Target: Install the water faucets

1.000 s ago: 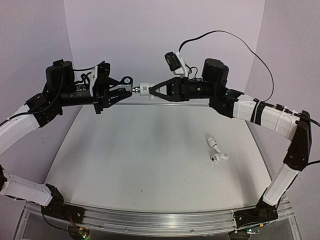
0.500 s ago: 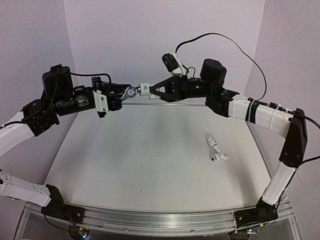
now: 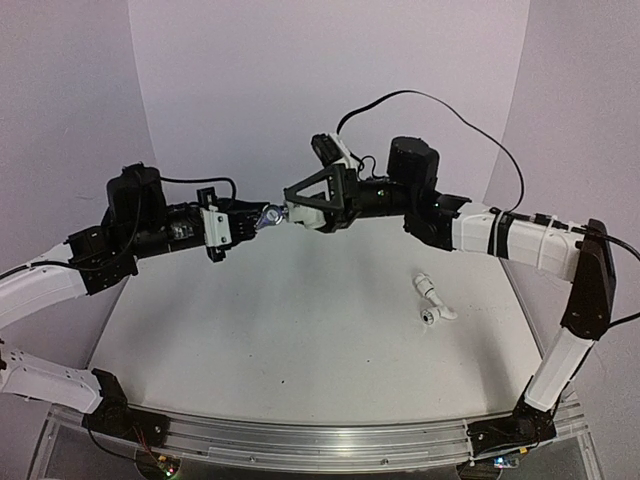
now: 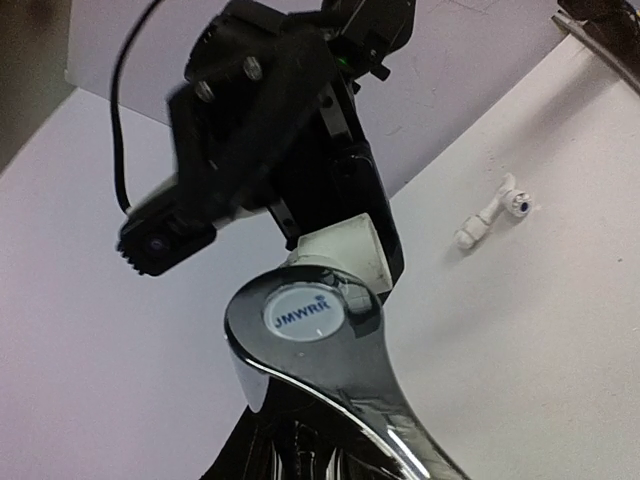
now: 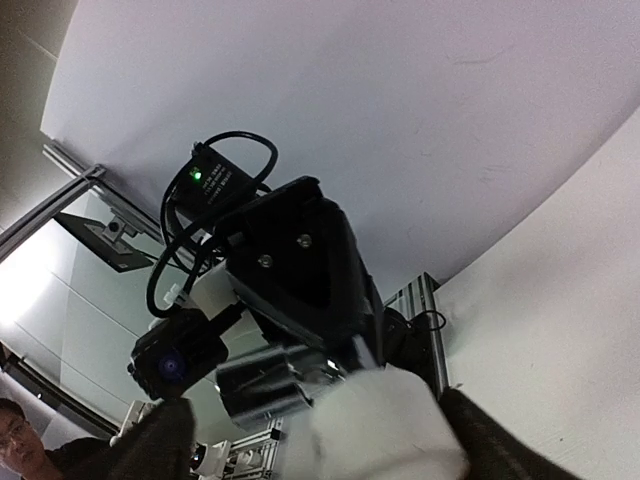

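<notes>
High over the table's far side, my left gripper is shut on a chrome faucet with a round JMWRR label. A short white fitting sits on the faucet's far end. My right gripper faces it from the right, open, its dark fingers spread wide on either side of the white fitting without pinching it. In the left wrist view my left gripper is mostly hidden under the chrome. One loose white fitting lies on the table at the right.
The white table has purple walls behind and at both sides. An aluminium rail runs along the near edge with both arm bases on it. A black cable loops above the right arm.
My right gripper has opened and let go of the white fitting. Both grippers have come lower and a little nearer, and the left arm has stretched further to the right.
</notes>
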Robot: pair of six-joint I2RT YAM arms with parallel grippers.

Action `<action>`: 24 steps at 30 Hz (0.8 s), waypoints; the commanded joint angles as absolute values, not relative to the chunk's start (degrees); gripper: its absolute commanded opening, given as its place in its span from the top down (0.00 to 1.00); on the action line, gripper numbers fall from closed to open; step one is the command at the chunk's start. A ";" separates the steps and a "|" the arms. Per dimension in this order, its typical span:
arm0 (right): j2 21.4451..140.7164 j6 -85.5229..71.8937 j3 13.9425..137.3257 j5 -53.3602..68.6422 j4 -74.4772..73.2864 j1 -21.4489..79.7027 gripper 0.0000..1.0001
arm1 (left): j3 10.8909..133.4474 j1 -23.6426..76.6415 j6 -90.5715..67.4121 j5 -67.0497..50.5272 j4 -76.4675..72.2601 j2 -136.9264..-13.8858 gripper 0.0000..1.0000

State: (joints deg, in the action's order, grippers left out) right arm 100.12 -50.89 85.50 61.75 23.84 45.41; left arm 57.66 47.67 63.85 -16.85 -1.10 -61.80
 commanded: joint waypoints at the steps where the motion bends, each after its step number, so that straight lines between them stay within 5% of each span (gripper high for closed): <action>1: 92.26 -49.12 81.57 55.93 28.10 46.87 0.02 | 53.04 46.45 53.50 -17.48 1.02 -62.08 1.00; 11: 86.07 -35.45 74.47 49.89 15.25 41.74 0.02 | 47.73 39.63 25.69 -24.13 -7.55 -56.26 1.00; 18: 78.67 3.96 72.40 42.88 0.94 41.52 0.02 | 51.28 37.43 -10.96 -30.79 -7.44 -58.30 1.00; 24: 73.31 36.03 68.66 38.97 -2.59 42.02 0.04 | 56.65 34.85 -44.10 -48.03 -7.01 -65.73 1.00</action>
State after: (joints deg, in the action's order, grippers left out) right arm 76.53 7.02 70.61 42.62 1.40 41.45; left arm 50.16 36.10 -14.14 -34.51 -3.64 -61.79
